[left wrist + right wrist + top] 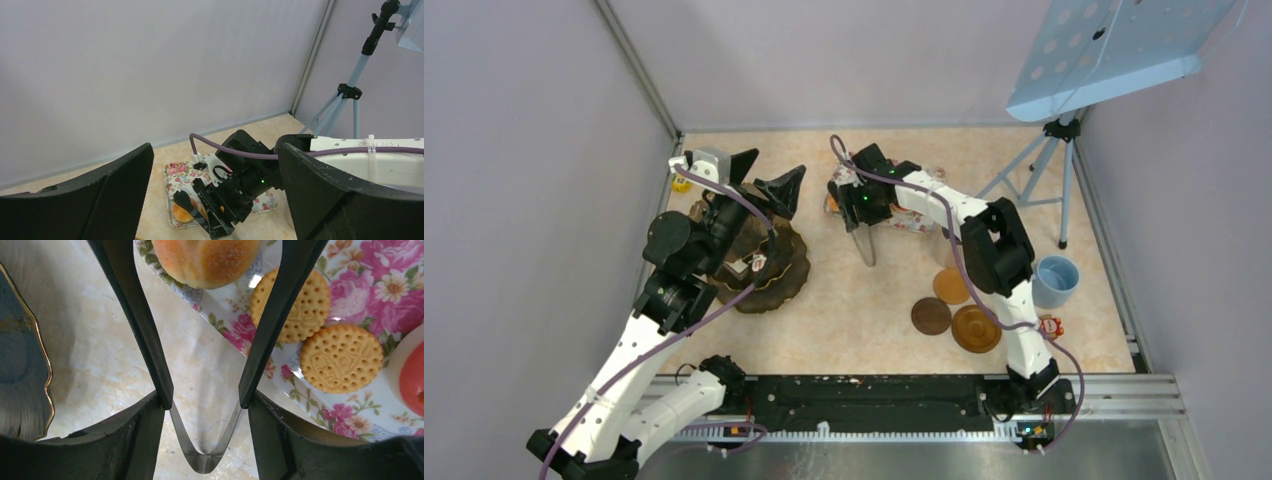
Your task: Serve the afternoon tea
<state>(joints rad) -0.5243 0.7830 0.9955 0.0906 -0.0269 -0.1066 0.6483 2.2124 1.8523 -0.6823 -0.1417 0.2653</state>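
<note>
Left claw spread wide, right claw clasping tongs, right arm outstretched

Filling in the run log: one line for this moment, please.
right gripper: shut on black tongs | tongs: arms straddle orange bun on rose tray | left gripper: open, empty | biscuits: two on tray

Glossy glaze on the rose-patterned rectangular tray. Matt, pin-holed, embossed faces on the round orange biscuits. Grainy, sugared crust on the orange bun-shaped toy cake. Smooth black arms and bright bare-metal spring bend on the black tongs. Smooth, faintly shiny marbled beige worktop. Matt black plastic, finely mesh-textured, on the left gripper fingers.
</note>
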